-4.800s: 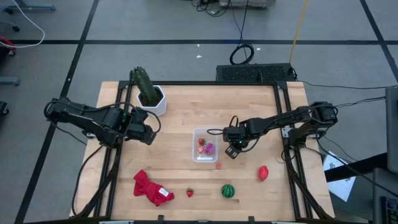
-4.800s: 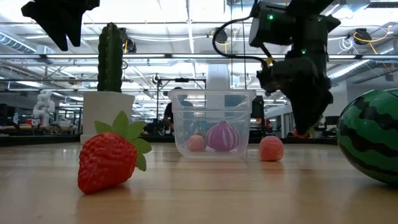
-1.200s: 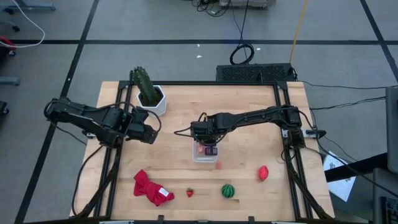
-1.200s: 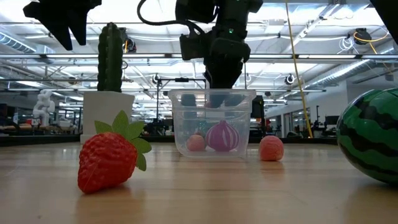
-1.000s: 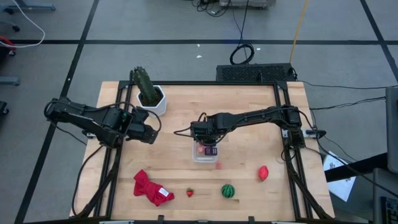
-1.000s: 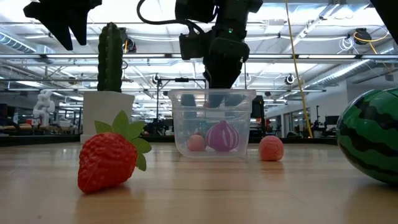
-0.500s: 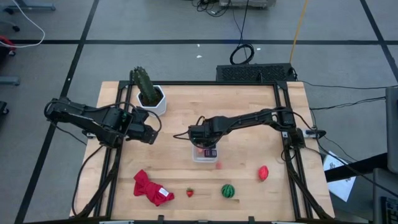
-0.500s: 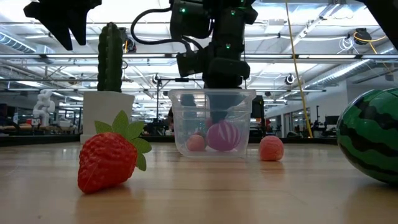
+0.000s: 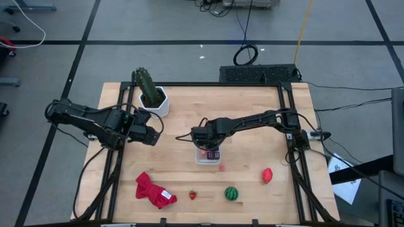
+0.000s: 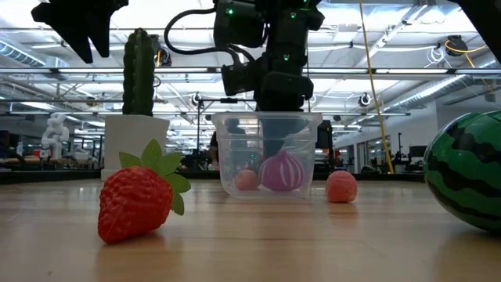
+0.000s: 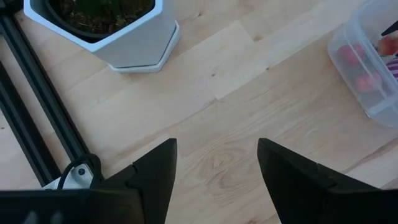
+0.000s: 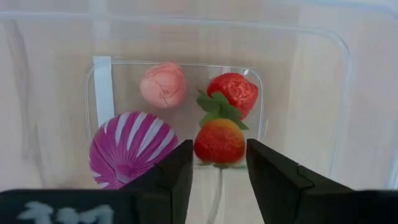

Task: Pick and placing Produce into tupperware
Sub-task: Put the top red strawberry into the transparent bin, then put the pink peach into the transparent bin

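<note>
Over the middle of the table, the right gripper hangs just above the clear tupperware, its two fingers parted around a small red-orange fruit that sits between them; whether they grip it or have let go cannot be told from where I stand. Inside the tub lie a purple striped ball, a pale pink piece and a leafy red strawberry.

Other produce waits outside: a pink piece just beside the tub, a strawberry and watermelon ball near the table's front edge, and a red piece toward its right edge. The left gripper idles open near the left edge, beside the potted cactus.

These toys look light, hard and smooth (the round ones likely to roll or squirt from a pinch), so a hold across the widest part seems safest. The thin-walled tub would probably skid if nudged.
</note>
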